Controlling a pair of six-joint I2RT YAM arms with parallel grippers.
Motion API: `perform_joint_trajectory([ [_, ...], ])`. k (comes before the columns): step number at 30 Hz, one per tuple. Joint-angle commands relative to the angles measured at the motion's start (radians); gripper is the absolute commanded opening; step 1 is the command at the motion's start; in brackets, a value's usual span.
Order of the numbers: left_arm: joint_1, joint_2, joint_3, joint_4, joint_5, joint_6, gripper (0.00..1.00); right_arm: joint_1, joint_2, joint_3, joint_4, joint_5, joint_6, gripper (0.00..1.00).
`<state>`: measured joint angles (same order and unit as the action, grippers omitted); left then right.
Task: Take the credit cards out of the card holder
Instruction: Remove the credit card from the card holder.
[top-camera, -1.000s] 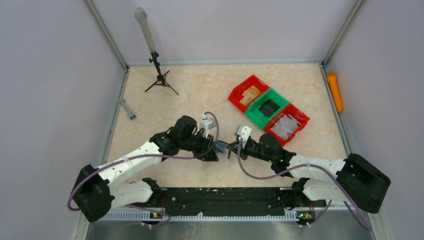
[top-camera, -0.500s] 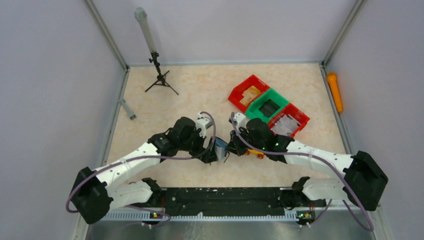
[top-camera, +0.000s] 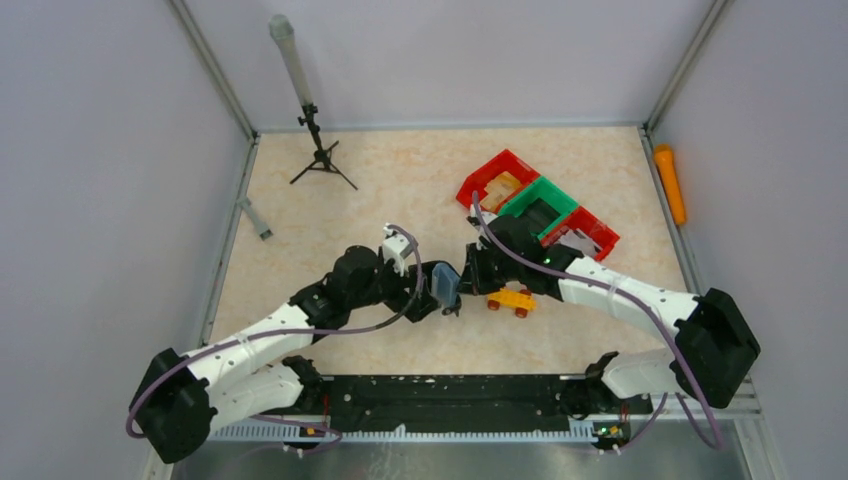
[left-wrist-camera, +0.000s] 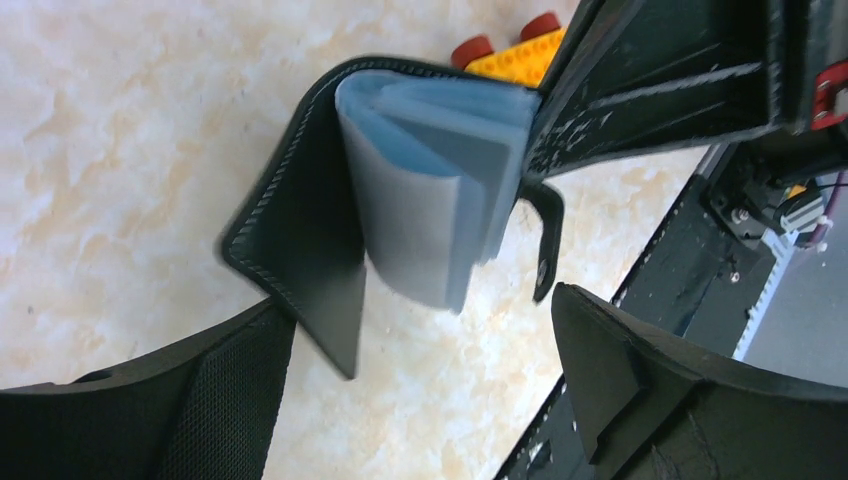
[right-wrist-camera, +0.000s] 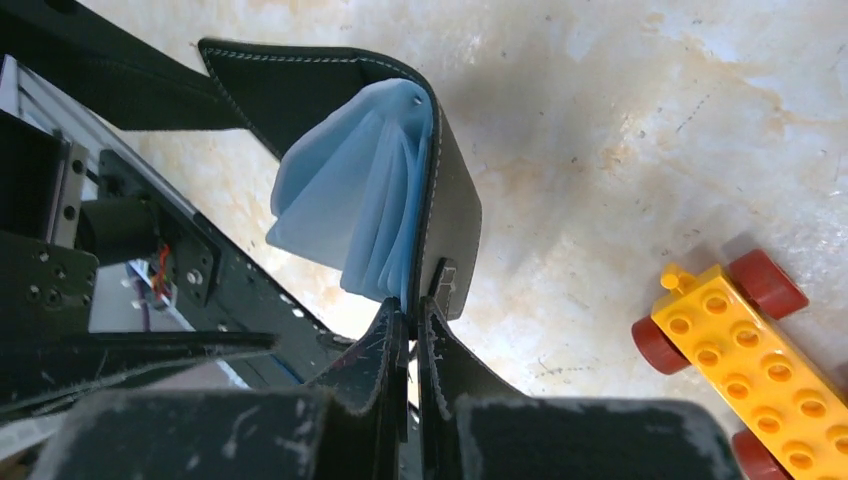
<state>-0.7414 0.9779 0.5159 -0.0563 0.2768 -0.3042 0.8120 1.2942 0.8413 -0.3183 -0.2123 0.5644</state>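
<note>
The black card holder (top-camera: 444, 285) hangs open above the table between the two arms. Its blue-grey sleeves (right-wrist-camera: 360, 200) fan out from the stitched cover (left-wrist-camera: 300, 230). My right gripper (right-wrist-camera: 412, 320) is shut on the edge of the cover beside the strap tab (left-wrist-camera: 545, 240), and in the top view the right gripper (top-camera: 464, 283) stands right of the holder. My left gripper (left-wrist-camera: 430, 390) is open, its fingers wide on either side below the holder and touching nothing. The credit cards are hidden; I make out only the sleeves.
A yellow toy brick car (top-camera: 511, 299) with red wheels lies just right of the holder. Red and green bins (top-camera: 540, 210) stand at the back right. A small tripod (top-camera: 318, 150) is at the back left, an orange object (top-camera: 669, 182) along the right wall.
My left gripper has opened and let go of the card holder. The right arm has swung round with the holder, uncovering the toy car.
</note>
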Motion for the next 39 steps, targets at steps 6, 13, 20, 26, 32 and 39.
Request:
perform_joint_trajectory([
  [6, -0.001, 0.091, 0.009, 0.203, 0.013, 0.038, 0.99, -0.015, 0.005, 0.036, 0.024, -0.088, 0.101, 0.00],
  [13, 0.000, 0.110, 0.015, 0.152, -0.044, 0.067, 0.81, -0.033, -0.009, 0.005, 0.066, -0.121, 0.106, 0.00],
  [20, 0.003, 0.142, 0.020, 0.148, -0.035, 0.096, 0.44, -0.050, -0.011, -0.040, 0.123, -0.153, 0.106, 0.00],
  [26, 0.007, 0.168, 0.059, 0.124, -0.067, 0.129, 0.00, -0.057, 0.001, -0.066, 0.209, -0.187, 0.003, 0.00],
  [32, 0.012, 0.316, 0.215, -0.031, -0.153, 0.097, 0.00, -0.073, 0.080, -0.036, 0.247, -0.106, -0.186, 0.00],
  [39, 0.070, 0.493, 0.354, -0.075, -0.174, 0.014, 0.00, -0.085, 0.209, 0.088, 0.240, 0.021, -0.315, 0.00],
])
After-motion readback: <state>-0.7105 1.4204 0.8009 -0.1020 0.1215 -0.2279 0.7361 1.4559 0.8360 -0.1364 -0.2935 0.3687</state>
